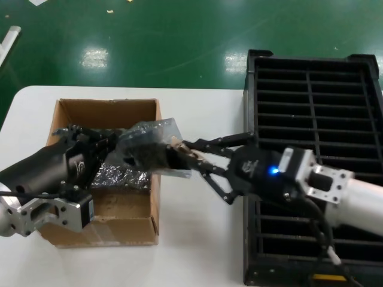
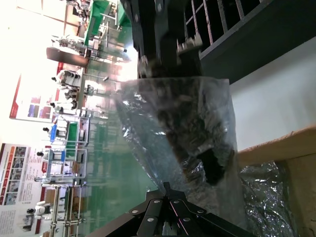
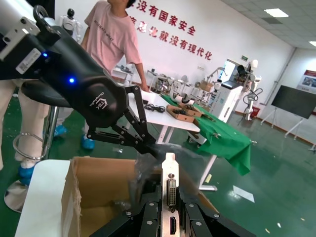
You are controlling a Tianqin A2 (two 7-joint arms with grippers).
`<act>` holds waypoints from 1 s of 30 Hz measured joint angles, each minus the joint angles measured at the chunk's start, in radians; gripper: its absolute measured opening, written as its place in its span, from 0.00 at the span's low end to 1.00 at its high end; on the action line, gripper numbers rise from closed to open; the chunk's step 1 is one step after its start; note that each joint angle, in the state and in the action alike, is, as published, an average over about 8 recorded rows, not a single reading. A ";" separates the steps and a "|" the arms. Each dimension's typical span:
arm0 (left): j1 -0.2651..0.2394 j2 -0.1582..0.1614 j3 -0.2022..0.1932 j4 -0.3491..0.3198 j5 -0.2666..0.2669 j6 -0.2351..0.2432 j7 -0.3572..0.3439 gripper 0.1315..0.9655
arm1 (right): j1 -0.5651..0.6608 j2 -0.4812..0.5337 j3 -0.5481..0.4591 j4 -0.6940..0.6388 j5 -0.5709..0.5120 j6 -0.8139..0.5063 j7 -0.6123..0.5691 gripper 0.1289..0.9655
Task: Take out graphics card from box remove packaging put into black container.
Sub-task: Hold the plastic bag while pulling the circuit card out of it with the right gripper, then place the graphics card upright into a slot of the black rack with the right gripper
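White table (image 1: 197, 239); green floor (image 1: 149, 42)

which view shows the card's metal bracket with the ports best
The right wrist view: the silvery metal bracket faces the camera, ports visible, clamped by the right pincer. The head view shows only a pale sliver at the smoky-grey film bag; the left wrist view shows the card through the film, its bracket unclear.

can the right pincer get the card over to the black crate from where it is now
Probably yes: the right pincer grips the graphics card by its bracket, beside the black crate, though the left pincer holds the bag.
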 joint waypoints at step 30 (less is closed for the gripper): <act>0.000 0.000 0.000 0.000 0.000 0.000 0.000 0.01 | -0.243 0.354 0.227 0.314 -0.104 0.134 0.265 0.07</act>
